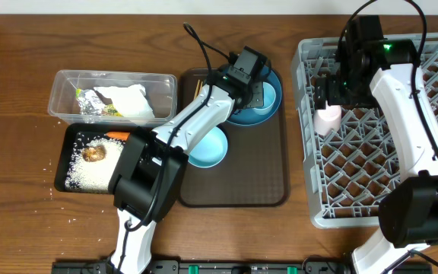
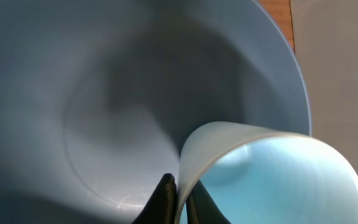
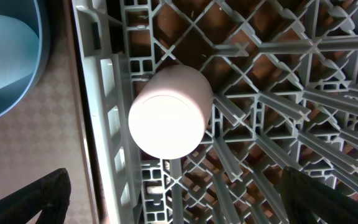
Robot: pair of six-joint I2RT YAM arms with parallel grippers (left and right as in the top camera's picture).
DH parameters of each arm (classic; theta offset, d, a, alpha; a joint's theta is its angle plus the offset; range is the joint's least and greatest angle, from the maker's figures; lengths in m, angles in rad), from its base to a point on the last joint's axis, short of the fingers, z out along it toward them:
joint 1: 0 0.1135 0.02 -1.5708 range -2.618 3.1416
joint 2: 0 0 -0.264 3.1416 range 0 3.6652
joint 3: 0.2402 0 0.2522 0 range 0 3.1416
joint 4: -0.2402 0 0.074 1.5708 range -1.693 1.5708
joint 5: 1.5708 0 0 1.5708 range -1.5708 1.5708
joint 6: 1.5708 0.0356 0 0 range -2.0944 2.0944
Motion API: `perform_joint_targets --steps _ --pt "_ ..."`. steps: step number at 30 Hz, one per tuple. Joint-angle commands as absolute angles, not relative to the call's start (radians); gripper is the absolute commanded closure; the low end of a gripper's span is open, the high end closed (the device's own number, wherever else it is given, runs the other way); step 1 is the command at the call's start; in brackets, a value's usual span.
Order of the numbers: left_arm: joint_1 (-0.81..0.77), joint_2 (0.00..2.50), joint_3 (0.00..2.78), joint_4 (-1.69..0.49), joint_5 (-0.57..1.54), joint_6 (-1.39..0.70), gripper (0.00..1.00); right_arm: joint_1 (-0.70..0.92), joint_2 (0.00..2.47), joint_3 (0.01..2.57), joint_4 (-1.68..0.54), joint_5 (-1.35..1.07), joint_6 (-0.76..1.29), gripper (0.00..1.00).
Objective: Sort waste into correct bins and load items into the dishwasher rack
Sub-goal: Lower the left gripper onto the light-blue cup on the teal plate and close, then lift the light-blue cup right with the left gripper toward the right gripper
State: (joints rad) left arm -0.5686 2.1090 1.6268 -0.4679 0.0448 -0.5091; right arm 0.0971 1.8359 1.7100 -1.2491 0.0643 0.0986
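Note:
My left gripper [image 1: 255,90] [image 2: 180,200] is shut on the thin wall of the light blue cup [image 1: 267,97] [image 2: 272,180], one finger inside and one outside. The cup stands on the dark-blue plate [image 1: 274,106] [image 2: 104,93], which fills the left wrist view. A light blue bowl [image 1: 207,147] sits beside the plate on the brown tray. The pale pink cup [image 1: 328,119] [image 3: 169,112] rests upside down in the grey dishwasher rack [image 1: 432,152] [image 3: 260,106]. Directly above it my right gripper [image 1: 331,99] [image 3: 179,199] stands wide open and holds nothing.
The clear tub [image 1: 59,95] holds tissue, foil and a yellow-green packet. The black tray [image 1: 71,133] holds rice, a brown lump and a carrot piece. Plate and bowl lie on a brown serving tray [image 1: 242,183] [image 3: 42,137]. Rice grains are scattered in the black tray at the left.

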Motion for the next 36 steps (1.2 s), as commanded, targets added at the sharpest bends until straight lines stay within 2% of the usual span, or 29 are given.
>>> perform_joint_targets --steps 1,12,18,22,25,31,36 --pt "-0.563 2.115 1.625 -0.477 0.032 -0.483 0.94 0.092 1.831 1.706 -1.248 0.075 0.112 0.01" --pt "-0.452 1.978 1.625 -0.584 0.033 -0.483 0.94 0.092 1.831 1.706 -1.249 0.075 0.111 0.01" --pt "-0.398 1.771 1.625 -0.61 0.041 -0.28 0.94 0.092 1.831 1.706 -1.25 0.059 0.111 0.01" --pt "-0.368 1.675 1.625 -0.649 0.064 -0.254 0.94 0.092 1.831 1.706 -1.24 -0.071 0.036 0.01" --pt "-0.316 1.649 1.625 -0.672 0.205 -0.231 0.94 0.092 1.831 1.706 -1.231 -0.268 -0.091 0.01" --pt "-0.171 1.671 1.625 -0.673 0.79 -0.115 0.94 0.089 1.831 1.706 -1.223 -0.616 -0.315 0.01" --pt "-0.102 1.701 1.625 -0.672 1.073 -0.051 0.94 0.068 1.831 1.706 -1.225 -0.82 -0.447 0.01"
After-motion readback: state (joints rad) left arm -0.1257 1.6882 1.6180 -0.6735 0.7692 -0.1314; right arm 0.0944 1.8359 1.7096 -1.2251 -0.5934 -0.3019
